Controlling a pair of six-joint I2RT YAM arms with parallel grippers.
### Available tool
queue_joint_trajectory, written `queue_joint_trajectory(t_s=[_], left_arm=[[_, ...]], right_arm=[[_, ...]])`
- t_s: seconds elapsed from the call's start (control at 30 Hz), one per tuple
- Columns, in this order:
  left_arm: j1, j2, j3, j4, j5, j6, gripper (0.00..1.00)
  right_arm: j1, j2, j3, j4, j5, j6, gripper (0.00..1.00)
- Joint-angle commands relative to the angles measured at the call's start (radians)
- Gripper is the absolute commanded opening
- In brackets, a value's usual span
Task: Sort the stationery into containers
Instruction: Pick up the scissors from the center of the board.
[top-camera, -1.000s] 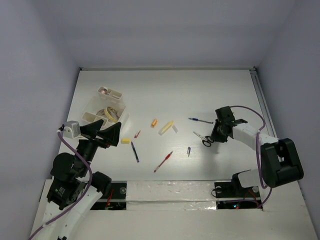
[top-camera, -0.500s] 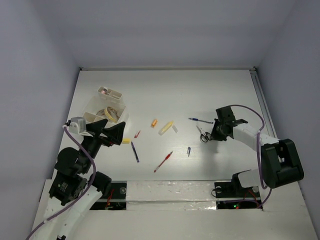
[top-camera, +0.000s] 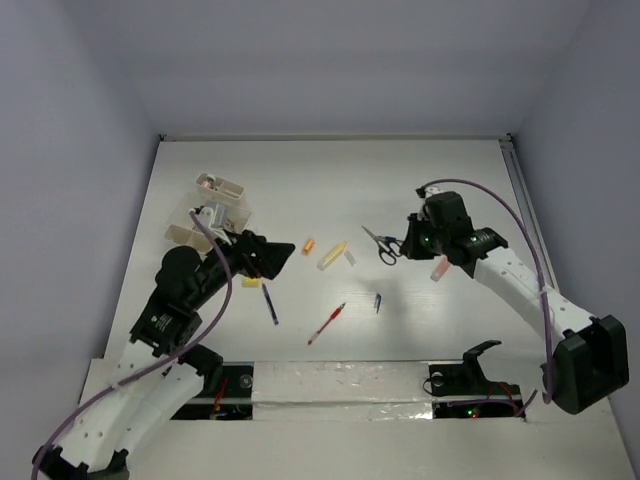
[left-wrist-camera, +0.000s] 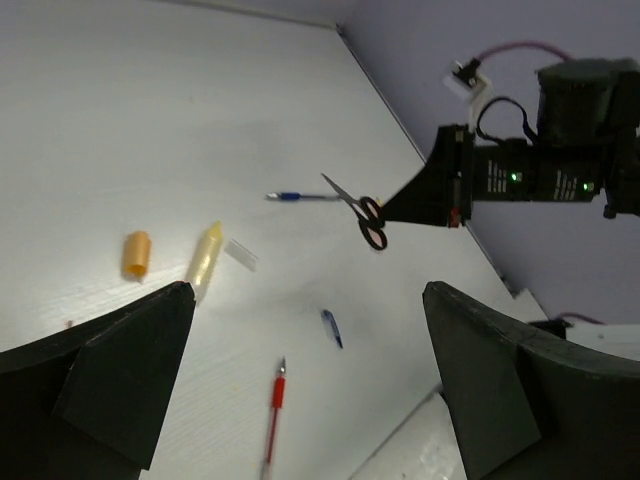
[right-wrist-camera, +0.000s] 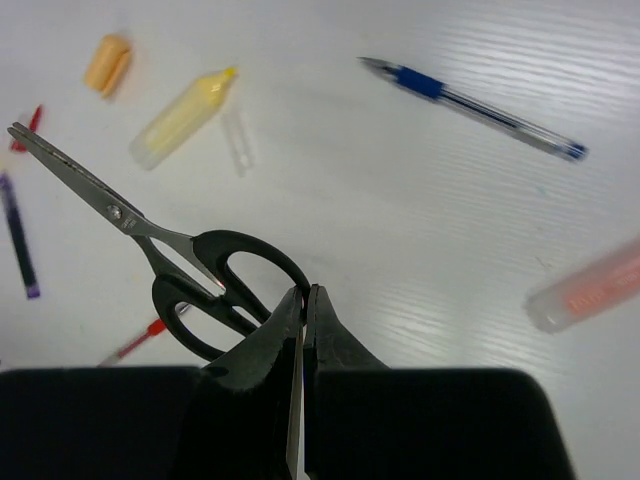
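**A:** You've got your right pincer (right-wrist-camera: 303, 305) clamped shut on one loop of the black-handled steel scissors (right-wrist-camera: 148, 232), holding them above the white surface (top-camera: 350, 180), blades together.

**B:** Your left pincer (left-wrist-camera: 307, 290) gapes wide with nothing in it, near the clear compartmented plastic box (top-camera: 228, 184) at the far left. Your blue pen (right-wrist-camera: 470, 100), yellow tube (right-wrist-camera: 180, 115) and red pen (left-wrist-camera: 277, 395) lie loose on the surface.
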Motion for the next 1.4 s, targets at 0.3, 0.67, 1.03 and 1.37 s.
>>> queue_joint_trajectory(t_s=[0.3,0.67,1.03,1.37], left_arm=[[-0.006,0.265,0.183,-0.104,0.328,0.079,0.95],[-0.006,0.368,0.228,-0.197,0.282,0.171,0.85],[-0.006,0.465,0.223,-0.194,0.397,0.220,0.62],[-0.006,0.498,0.198,-0.134,0.478,0.186,0.29]], right_arm=[[0.156,0.182,0.280,-0.012,-0.293,-0.411,0.00],[0.338,0.316,0.428,-0.035,-0.350,-0.535,0.00],[0.424,0.357,0.546,-0.081,-0.300,-0.591,0.00],[0.455,0.403,0.593,-0.098,-0.224,-0.598,0.00]])
